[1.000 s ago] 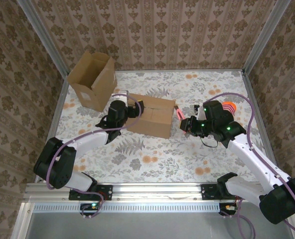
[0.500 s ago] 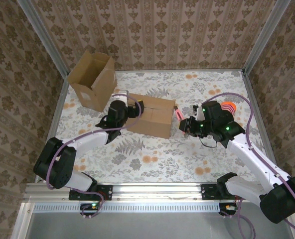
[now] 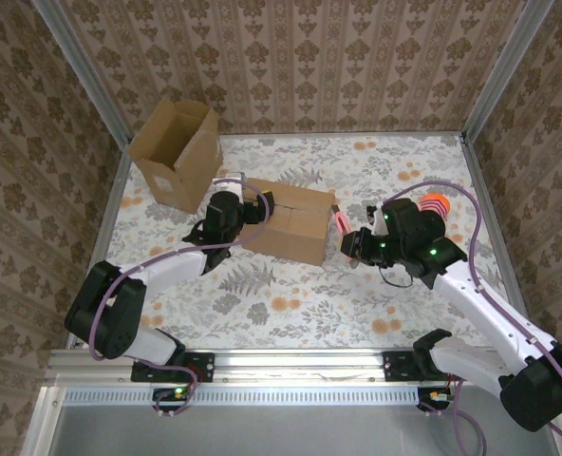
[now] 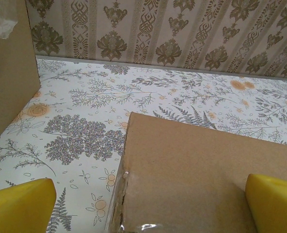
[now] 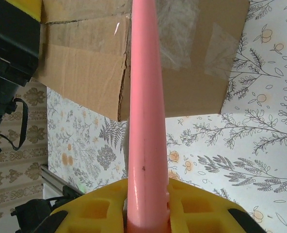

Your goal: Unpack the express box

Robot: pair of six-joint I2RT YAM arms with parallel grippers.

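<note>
1. R gripper (image 3: 354, 243) clamps a pink plastic rod (image 5: 143, 107) at its base; rod points at the taped R end of the closed brown cardboard box (image 3: 295, 224).
2. L gripper (image 3: 253, 208) is spread wide at the box's L end, 1 yellow finger (image 4: 18, 206) over the floral tabletop (image 3: 357, 304), the other over cardboard.
3. Box lies mid-table, btw both arms.
4. 2nd brown cardboard box (image 3: 175, 154), open, sits far L corner.

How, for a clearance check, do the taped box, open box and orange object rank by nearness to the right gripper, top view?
1. Taped box, just left of the right gripper.
2. Orange object, on its right.
3. Open box, far left corner.
</note>
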